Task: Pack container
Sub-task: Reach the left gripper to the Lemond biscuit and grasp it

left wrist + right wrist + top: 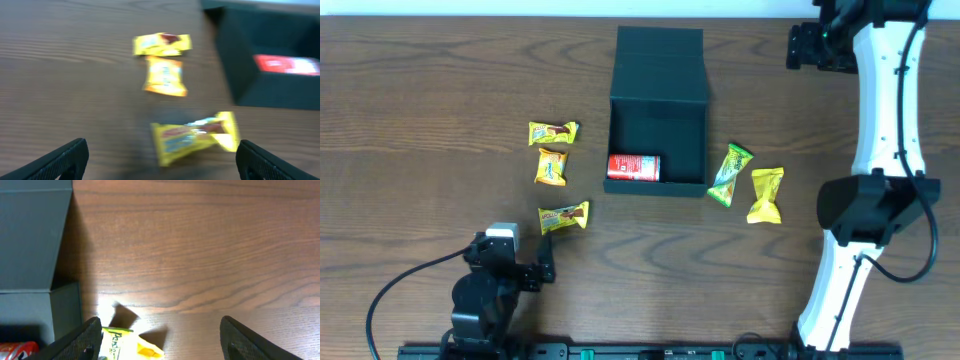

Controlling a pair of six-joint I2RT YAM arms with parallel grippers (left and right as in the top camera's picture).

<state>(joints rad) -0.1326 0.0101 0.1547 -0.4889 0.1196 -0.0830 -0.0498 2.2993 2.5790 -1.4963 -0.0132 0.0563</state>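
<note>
Left gripper (162,152) is sitting at the near-left of the table (420,120), jaws standing wide, holding nothing; nearest yellow packet (195,136) is lying just ahead, between the two fingers, slightly skewed. Orange packet (165,75) and far yellow packet (162,44) are lying beyond it in a rough line, almost touching each other. The container (658,110) is sitting mid-table, lid hinged open toward the far edge; one red can (634,166) is lying inside against the near wall. Green packet (730,173) and another yellow packet (765,195) are lying just right of the container, close together. Right gripper (160,332) is hanging high at the far right, jaws spread and empty; the green packet is only peeking in at the bottom of its wrist view.

Step in hand is probably the left arm going for the nearest yellow packet. Doing it well: advancing and lowering until the packet sits centred between the fingers; closing across the body, not the crimped ends; the wrapper is looking slick, so gripping firmly; lifting over the container wall and releasing beside the red can.
</note>
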